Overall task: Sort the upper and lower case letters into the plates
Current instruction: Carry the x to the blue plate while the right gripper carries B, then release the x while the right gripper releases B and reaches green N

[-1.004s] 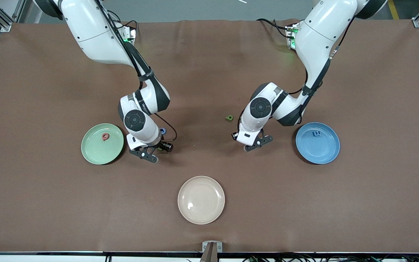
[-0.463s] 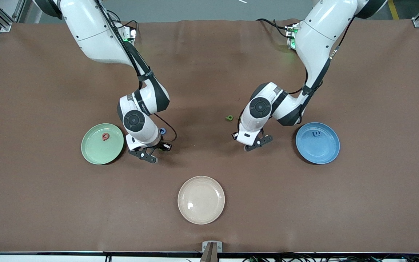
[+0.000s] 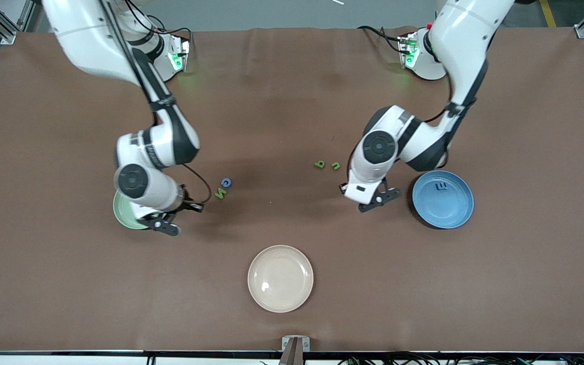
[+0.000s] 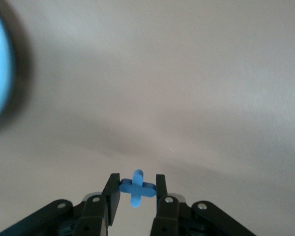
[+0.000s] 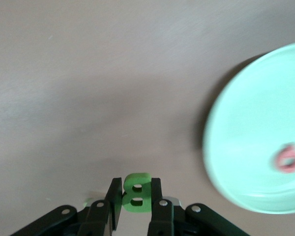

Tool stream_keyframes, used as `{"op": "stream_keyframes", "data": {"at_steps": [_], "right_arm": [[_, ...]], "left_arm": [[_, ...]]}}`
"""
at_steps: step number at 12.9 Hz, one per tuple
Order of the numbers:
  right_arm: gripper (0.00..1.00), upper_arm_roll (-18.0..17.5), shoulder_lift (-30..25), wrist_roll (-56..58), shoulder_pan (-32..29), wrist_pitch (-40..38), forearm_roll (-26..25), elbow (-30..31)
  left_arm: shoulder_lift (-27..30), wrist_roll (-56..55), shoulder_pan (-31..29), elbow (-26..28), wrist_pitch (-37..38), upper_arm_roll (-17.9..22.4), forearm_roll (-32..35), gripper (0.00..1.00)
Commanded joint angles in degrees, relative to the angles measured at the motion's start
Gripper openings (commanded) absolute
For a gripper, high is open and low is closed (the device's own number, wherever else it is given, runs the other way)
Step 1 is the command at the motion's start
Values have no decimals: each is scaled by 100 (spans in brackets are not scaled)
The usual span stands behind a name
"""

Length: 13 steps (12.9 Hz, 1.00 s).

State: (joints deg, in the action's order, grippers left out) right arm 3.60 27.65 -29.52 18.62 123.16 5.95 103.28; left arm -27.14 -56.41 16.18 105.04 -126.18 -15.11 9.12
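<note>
While both arms hang low over the brown cloth-covered table [image 3: 292,91], I read each grip from its wrist camera. The right gripper [image 5: 136,196] has its jaws clamped on a chunky green plastic capital B [image 5: 136,192], held off the table just beside the pale mint green round plate [image 5: 255,147], where a small red plastic Q [image 5: 288,158] lies. In the front view that right gripper [image 3: 162,225] sits in the lower left part of the frame, at the mint plate's [image 3: 122,213] edge, with the arm covering most of the plate.

The left gripper [image 4: 136,192] has its jaws clamped on a small blue plastic x [image 4: 137,187]. In the front view this left gripper [image 3: 377,200] shows right of centre, just beside the medium blue round plate [image 3: 449,213], which carries a dark blue letter m [image 3: 442,187].

Loose on the table near the frame's middle are a blue capital G [image 3: 226,182] with a green capital N [image 3: 220,193] just below it, and, farther to the right, two small green lowercase letters [image 3: 327,165] side by side. A cream-beige round plate [image 3: 280,278] lies at lower centre.
</note>
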Motion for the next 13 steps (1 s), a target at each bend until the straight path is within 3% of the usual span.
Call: {"op": "stream_keyframes", "data": {"at_steps": [1, 4, 7, 10, 13], "right_arm": [[1, -79, -461, 1093, -585, -64, 46, 586], [1, -70, -664, 1816, -955, 391, 46, 1193], [1, -79, -586, 2239, -1158, 1540, 46, 1878], [2, -87, -445, 2275, -1159, 1817, 46, 1942], [2, -87, -314, 2275, -1132, 1861, 46, 1942]], "left_arm": [[655, 777, -614, 621, 59, -45, 99, 17], [1069, 1752, -1290, 1184, 6, -45, 99, 16], [1158, 2956, -2073, 1536, -300, -45, 108, 16], [931, 3697, -2663, 1651, -801, -27, 108, 16], [518, 3716, -3032, 1633, -1214, -27, 650, 16]]}}
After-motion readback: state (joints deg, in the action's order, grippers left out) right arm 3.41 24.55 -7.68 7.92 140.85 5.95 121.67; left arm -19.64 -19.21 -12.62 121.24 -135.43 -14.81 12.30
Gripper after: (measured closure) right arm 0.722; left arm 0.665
